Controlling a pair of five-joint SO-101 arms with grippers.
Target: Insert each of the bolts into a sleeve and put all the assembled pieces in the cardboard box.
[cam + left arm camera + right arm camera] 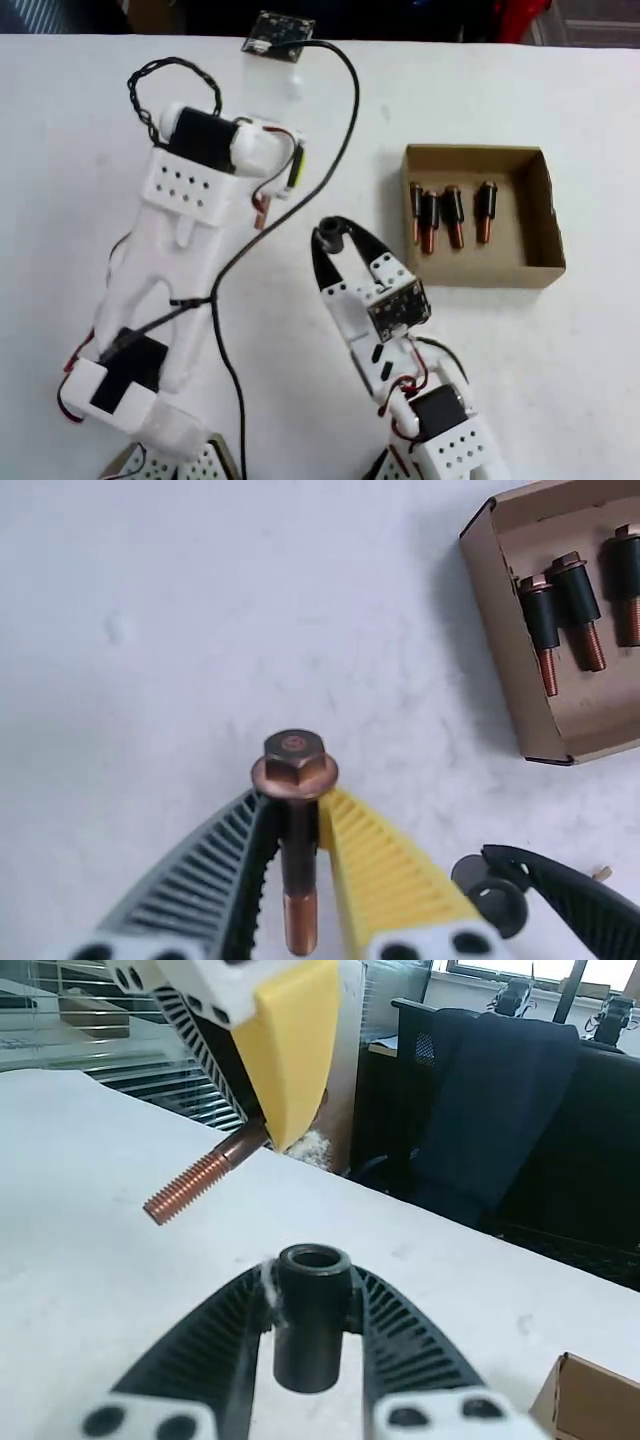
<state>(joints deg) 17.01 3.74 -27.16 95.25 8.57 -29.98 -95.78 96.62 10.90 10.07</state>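
From above, the left pincer (pixel 272 195) clamps a copper bolt (pixel 261 212), close by the right pincer (pixel 330 240), which grips a black sleeve (pixel 328 238). Off to the right pincer's side, the cardboard box (pixel 470 152) holds four assembled pieces (pixel 452 215) on the white surface (pixel 500 380). At the left wrist, the bolt sits between grey and yellow fingers (pixel 380 870), head past their tips. At the right wrist, black fingers (pixel 200 1360) pinch the sleeve, with the bolt's threaded tip near but apart.

Both arms reach in, each with its jaws clamped.
The left arm (pixel 185 240) stretches forward, and the left jaws, one grey and one yellow, pinch a bolt (pixel 293 840) by its shank. The right arm (pixel 400 330) angles toward it, and the black right jaws grip a sleeve (pixel 310 1310) upright, near the left jaws.
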